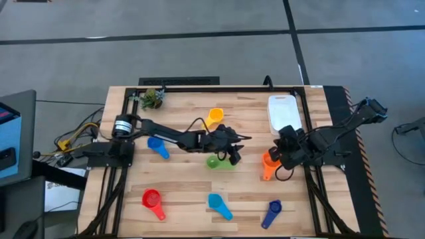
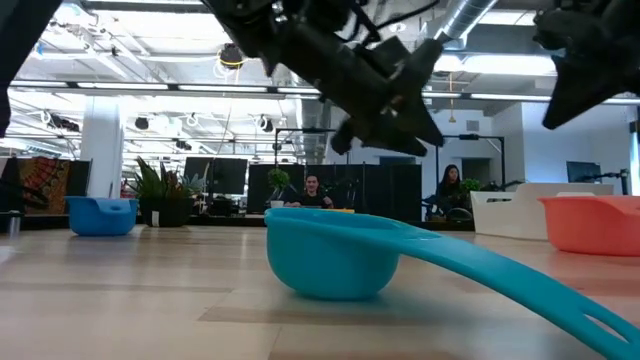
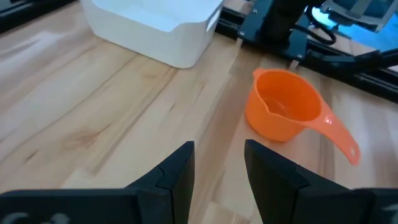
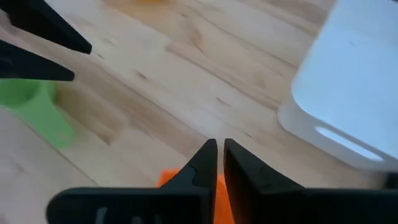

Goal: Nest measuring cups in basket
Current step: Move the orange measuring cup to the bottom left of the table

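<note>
Several measuring cups lie scattered on the wooden table: yellow (image 1: 214, 117), green (image 1: 214, 161), orange (image 1: 267, 164), blue (image 1: 158, 147), red (image 1: 153, 200), light blue (image 1: 219, 204) and dark blue (image 1: 272, 212). The white basket (image 1: 283, 111) stands at the far right. My left gripper (image 1: 240, 141) hangs open and empty in the air near the table's middle, just past the green cup; in its wrist view the gripper (image 3: 219, 149) faces the orange cup (image 3: 283, 112) and the basket (image 3: 155, 28). My right gripper (image 4: 219, 144) is shut and empty above the orange cup (image 4: 166, 178).
A small green plant (image 1: 154, 98) stands at the far left corner. Black frame rails run along the table's far, left and right edges. In the low view the light blue cup (image 2: 330, 255) lies close in front. People sit in the room beyond the table.
</note>
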Controlling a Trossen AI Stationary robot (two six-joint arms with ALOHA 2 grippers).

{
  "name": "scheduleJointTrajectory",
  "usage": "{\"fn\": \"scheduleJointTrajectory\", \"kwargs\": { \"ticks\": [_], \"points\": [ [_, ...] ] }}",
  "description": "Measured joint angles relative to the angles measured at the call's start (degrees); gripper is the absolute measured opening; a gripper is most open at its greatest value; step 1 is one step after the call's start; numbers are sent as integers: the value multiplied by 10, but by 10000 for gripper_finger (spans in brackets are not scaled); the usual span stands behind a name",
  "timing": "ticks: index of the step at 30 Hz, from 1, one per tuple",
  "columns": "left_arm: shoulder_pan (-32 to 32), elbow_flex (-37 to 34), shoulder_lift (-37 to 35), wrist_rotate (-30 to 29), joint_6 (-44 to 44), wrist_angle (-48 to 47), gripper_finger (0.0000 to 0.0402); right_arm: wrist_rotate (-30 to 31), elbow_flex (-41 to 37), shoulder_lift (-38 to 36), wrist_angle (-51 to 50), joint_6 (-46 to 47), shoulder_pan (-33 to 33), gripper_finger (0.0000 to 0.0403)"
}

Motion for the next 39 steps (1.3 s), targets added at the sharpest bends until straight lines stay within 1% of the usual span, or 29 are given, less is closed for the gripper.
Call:
{"fn": "scheduleJointTrajectory", "kwargs": {
  "ticks": [3, 6, 11, 15, 20, 22, 26, 28, 31, 32, 35, 36, 37, 39],
  "points": [
    [1, 27, 21, -6, 3, -2, 129, -22, 4, -1, -22, 4, 0, 67],
    [3, 51, 45, -22, 13, 5, 129, -23, 4, -1, -24, 3, 0, 76],
    [10, 91, 94, -36, -15, 4, 129, -25, 4, -1, -29, 3, 0, 97],
    [12, 122, 125, -22, -49, 7, 129, -36, 4, -1, -30, 2, 0, 125],
    [10, 148, 142, 11, -52, 4, 129, -39, 4, -1, -29, 22, 0, 172],
    [10, 151, 142, 12, -52, 9, 129, -36, 4, -1, -29, 39, 0, 190],
    [14, 151, 142, -36, -37, 7, 129, 1, 4, 0, -28, 65, 0, 217],
    [18, 151, 142, -38, -37, 14, 129, 8, 4, 0, -27, 71, -2, 225],
    [25, 151, 144, -31, -37, 53, 129, 8, 4, 0, -27, 72, -7, 229],
    [27, 152, 151, -31, -37, 83, 129, 8, 4, 0, -27, 72, -8, 229],
    [35, 151, 168, 9, -44, 147, 129, 7, 4, 0, -27, 72, -9, 229],
    [37, 161, 181, 21, -51, 169, 129, 7, 4, 0, -30, 72, -9, 228],
    [39, 171, 188, 33, -56, 175, 129, 7, 4, 0, -31, 72, -9, 228],
    [41, 194, 191, 48, -62, 142, 129, 5, 4, -2, -31, 72, -9, 228]
  ]
}}
